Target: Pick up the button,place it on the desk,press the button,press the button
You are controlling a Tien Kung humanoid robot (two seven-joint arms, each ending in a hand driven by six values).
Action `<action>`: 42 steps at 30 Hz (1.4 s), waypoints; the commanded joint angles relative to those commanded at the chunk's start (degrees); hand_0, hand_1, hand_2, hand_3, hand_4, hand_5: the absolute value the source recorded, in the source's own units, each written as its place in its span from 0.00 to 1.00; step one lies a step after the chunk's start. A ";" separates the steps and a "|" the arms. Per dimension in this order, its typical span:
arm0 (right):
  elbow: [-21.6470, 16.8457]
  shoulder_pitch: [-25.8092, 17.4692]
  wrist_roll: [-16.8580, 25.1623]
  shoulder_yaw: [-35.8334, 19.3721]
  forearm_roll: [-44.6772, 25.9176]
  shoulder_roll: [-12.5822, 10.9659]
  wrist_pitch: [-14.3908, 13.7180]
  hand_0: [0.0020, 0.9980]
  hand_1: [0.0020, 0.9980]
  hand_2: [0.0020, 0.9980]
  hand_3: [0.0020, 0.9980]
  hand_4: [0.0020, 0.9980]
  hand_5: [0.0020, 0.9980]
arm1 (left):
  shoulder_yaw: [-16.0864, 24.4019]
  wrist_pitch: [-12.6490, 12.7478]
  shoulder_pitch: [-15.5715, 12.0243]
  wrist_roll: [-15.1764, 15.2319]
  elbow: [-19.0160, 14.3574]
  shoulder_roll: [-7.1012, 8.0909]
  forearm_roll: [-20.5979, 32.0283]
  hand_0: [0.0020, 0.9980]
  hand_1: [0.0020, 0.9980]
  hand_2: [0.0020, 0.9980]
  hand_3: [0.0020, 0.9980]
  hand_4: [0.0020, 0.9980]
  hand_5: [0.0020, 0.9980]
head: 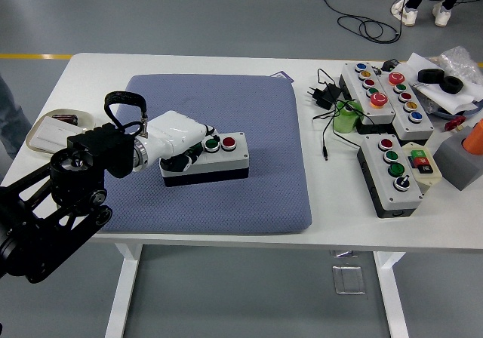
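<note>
A white button box (pixel 219 159) with a black base lies on the blue-grey pad (pixel 226 104). Its top shows a green button (pixel 212 144) and a red button (pixel 229 142); the buttons further left are hidden under my hand. My left hand (pixel 190 144), white with dark fingertips, rests over the box's left half with its fingers curled down onto the buttons there. It grasps nothing. The black left arm (pixel 60 195) comes in from the lower left.
Three more button boxes (pixel 389 173) stand on the table's right side, with a black adapter and cable (pixel 324 96), a green object (pixel 345 119) and a grey block (pixel 462 161). A white tray (pixel 49 130) sits at the left edge.
</note>
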State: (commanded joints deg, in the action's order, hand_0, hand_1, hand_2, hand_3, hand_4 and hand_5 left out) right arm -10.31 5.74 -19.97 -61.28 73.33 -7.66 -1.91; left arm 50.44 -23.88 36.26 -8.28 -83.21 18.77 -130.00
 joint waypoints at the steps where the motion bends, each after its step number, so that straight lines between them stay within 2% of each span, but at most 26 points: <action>1: 0.00 -0.03 0.00 0.02 -0.01 -0.01 0.00 0.67 0.65 0.71 0.60 0.39 0.24 | -0.01 -0.01 -0.04 0.03 0.21 -0.01 0.00 0.04 0.00 0.00 0.83 0.18 0.00; 14: 0.00 -0.02 -0.01 0.03 0.07 -0.02 0.02 0.67 0.65 0.71 0.60 0.39 0.24 | -0.22 -0.57 -0.23 0.22 2.94 -0.09 0.00 0.04 0.00 0.00 0.82 0.17 0.00; 22: 0.00 0.21 0.00 0.09 -0.10 -0.01 0.00 0.67 0.65 0.71 0.60 0.39 0.24 | -0.69 -1.70 -0.05 0.25 2.75 0.22 0.00 0.04 0.00 0.00 0.82 0.17 0.00; 26: 0.00 0.24 0.00 0.05 -0.08 -0.01 -0.02 0.67 0.65 0.71 0.60 0.39 0.24 | -0.04 -0.07 -0.06 0.46 2.17 0.20 0.00 0.04 0.00 0.00 0.81 0.17 0.00; 32: 0.00 0.34 0.00 0.05 -0.07 -0.03 0.00 0.67 0.65 0.71 0.60 0.39 0.24 | 0.96 4.78 0.61 -0.18 0.52 0.31 0.00 0.04 0.00 0.00 0.81 0.17 0.00; 37: 0.00 0.41 -0.01 0.02 -0.05 -0.03 0.00 0.67 0.65 0.71 0.60 0.39 0.24 | -0.13 5.18 1.53 0.01 0.39 -0.10 0.00 0.04 0.00 0.00 0.81 0.17 0.00; 42: 0.00 0.52 -0.04 0.15 -0.25 -0.01 -0.03 0.67 0.65 0.71 0.60 0.39 0.24 | -2.06 4.40 2.78 0.19 1.73 -0.62 0.00 0.04 0.00 0.00 0.81 0.16 0.00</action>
State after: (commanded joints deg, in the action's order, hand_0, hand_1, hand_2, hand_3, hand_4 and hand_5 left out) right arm -10.31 6.26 -20.00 -61.13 73.08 -7.67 -1.94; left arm 48.39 -19.48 39.05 -8.09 -81.48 18.15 -130.00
